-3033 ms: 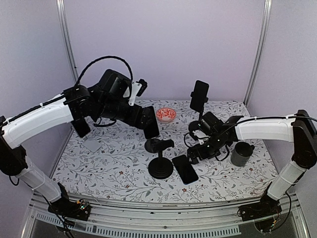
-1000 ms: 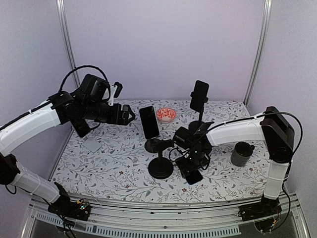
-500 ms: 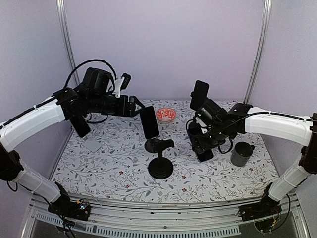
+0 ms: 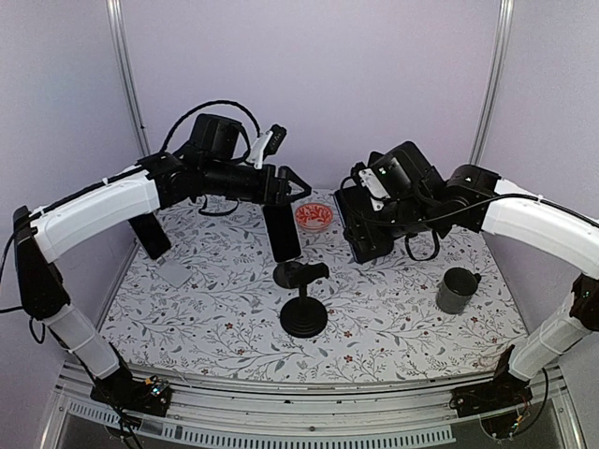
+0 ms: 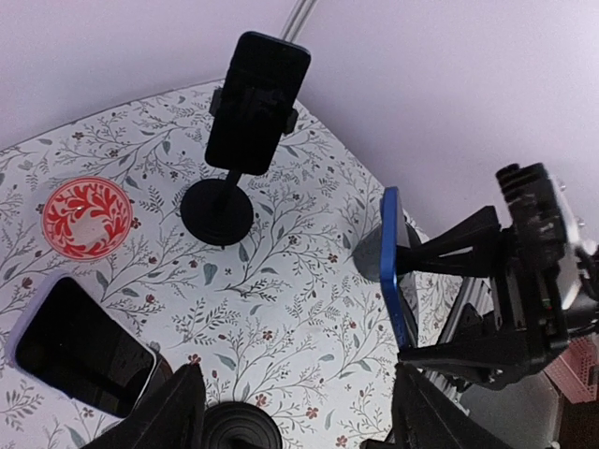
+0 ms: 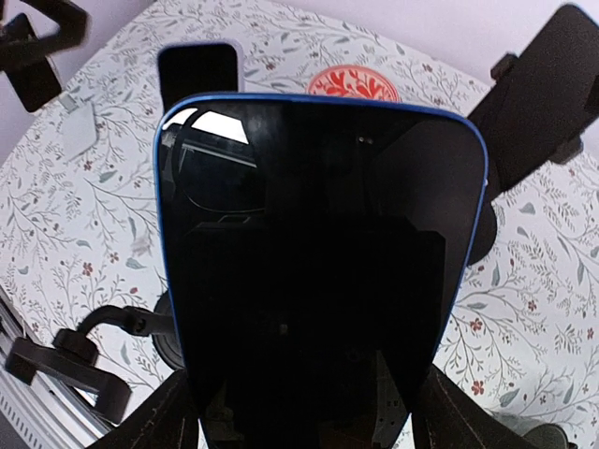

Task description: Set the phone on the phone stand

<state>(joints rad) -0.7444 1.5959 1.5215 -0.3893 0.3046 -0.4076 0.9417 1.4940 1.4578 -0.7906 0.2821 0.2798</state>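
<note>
This is a robotics lab test cell, not a lived-in room. Plain lavender wall panels (image 4: 309,84) close in the back and sides, joined by bare metal posts (image 4: 126,75). The table (image 4: 206,309) has a floral-print cover and ends at its near edge in an aluminium rail (image 4: 309,428). Two white-and-black robot arms (image 4: 94,210) are mounted there, with loose black cables (image 4: 215,108) looping off them. A few staged props stand on the table: a phone stand (image 4: 303,320), a red-patterned dish (image 4: 314,216) and a grey mug (image 4: 455,290).
</note>
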